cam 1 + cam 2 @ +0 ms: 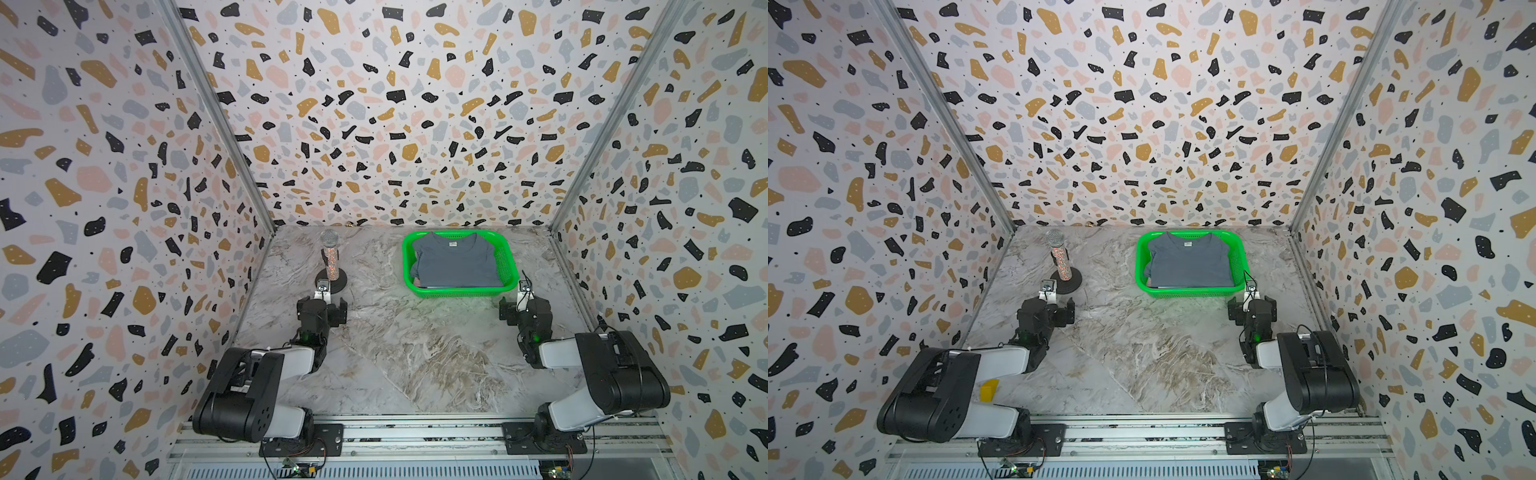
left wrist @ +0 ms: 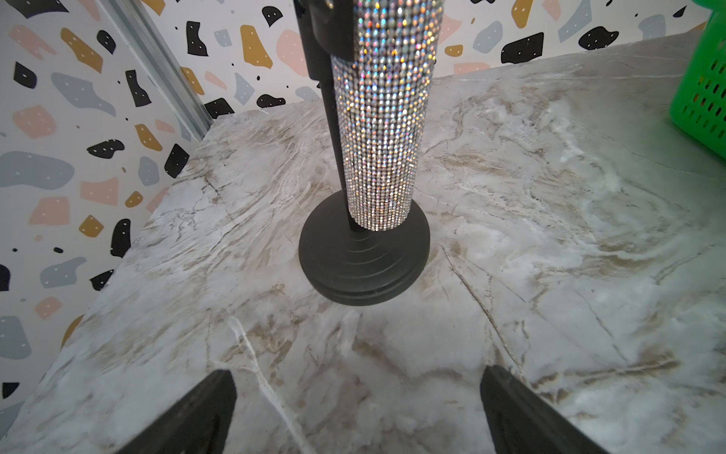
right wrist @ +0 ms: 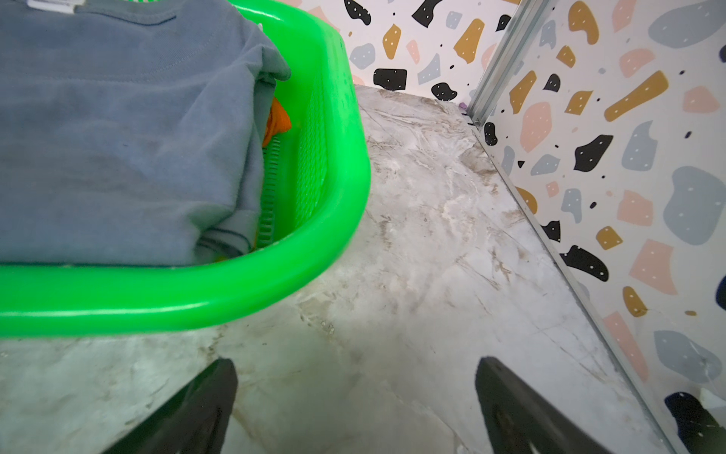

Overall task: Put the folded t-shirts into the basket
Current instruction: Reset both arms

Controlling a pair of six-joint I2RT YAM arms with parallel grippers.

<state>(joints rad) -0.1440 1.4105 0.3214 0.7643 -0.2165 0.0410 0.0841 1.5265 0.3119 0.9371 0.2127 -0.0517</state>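
Observation:
The green basket [image 1: 459,292] stands at the back right of the marble table in both top views. A folded grey-blue t-shirt [image 1: 455,262] lies on top inside it, collar label towards the back wall. In the right wrist view a bit of orange t-shirt [image 3: 277,122] peeks out under the grey-blue one [image 3: 118,129], inside the basket's rim [image 3: 157,298]. My right gripper [image 3: 355,385] is open and empty, just in front of the basket's near right corner. My left gripper [image 2: 357,393] is open and empty over bare table, far to the left of the basket [image 2: 703,106].
A rhinestone-covered microphone [image 1: 330,257] on a black round stand [image 2: 363,255] rises just beyond my left gripper [image 1: 322,309]. Patterned walls close in the left, back and right. A small yellow block [image 1: 989,390] sits beside the left arm's base.

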